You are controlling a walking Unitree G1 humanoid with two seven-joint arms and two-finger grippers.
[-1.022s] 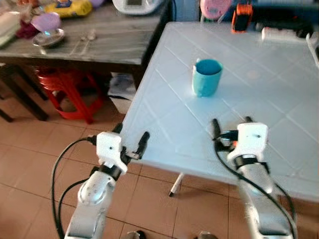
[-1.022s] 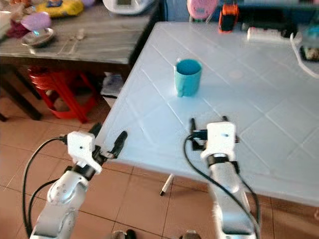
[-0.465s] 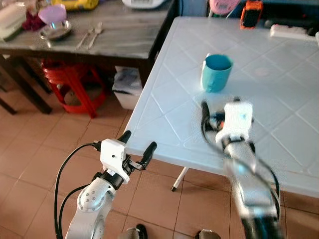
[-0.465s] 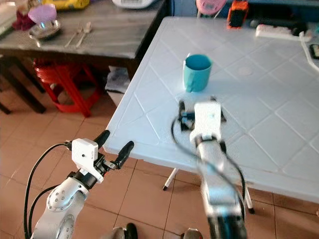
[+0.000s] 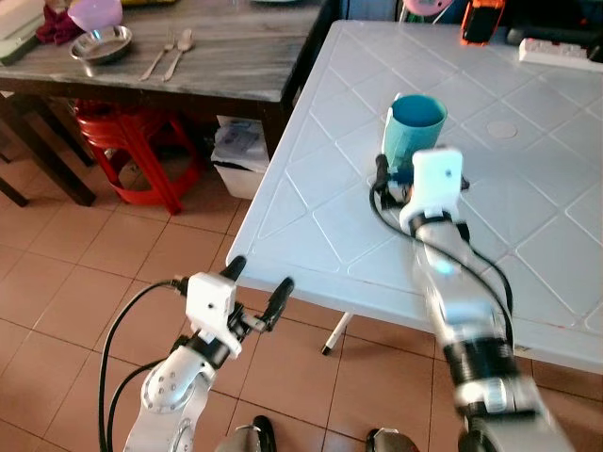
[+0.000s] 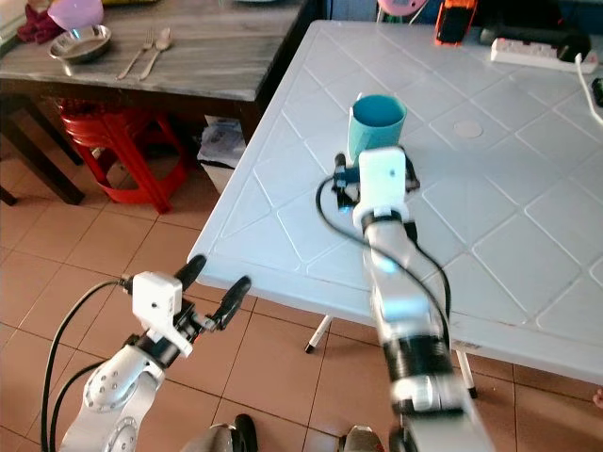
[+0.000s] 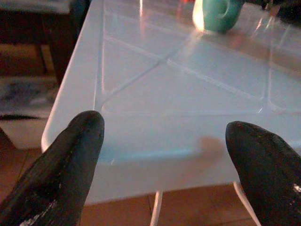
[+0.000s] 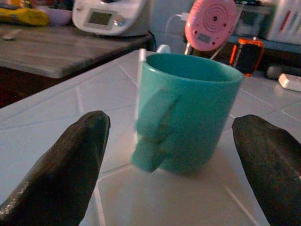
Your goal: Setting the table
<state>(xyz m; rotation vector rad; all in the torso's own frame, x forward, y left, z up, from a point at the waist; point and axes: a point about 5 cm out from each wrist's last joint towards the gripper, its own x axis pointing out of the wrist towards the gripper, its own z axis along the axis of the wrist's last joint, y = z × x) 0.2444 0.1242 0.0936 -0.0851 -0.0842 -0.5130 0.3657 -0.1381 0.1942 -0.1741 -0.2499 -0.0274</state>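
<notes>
The right gripper (image 8: 171,141) has pushed forward over the white table (image 5: 528,217) and now sits just short of the teal mug (image 5: 413,132), fingers spread wide with the mug (upright, handle toward the wrist camera) between them, not yet gripped. The left gripper (image 5: 256,294) hangs spread at the table's near edge. Little looks set; grasping and placing remain

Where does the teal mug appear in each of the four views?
Left eye view: teal mug upper centre-right, just beyond the right tool.
Right eye view: upper centre.
Left wrist view: far top edge.
Right wrist view: centre, between the fingers.
Shared landmark: white table.
</notes>
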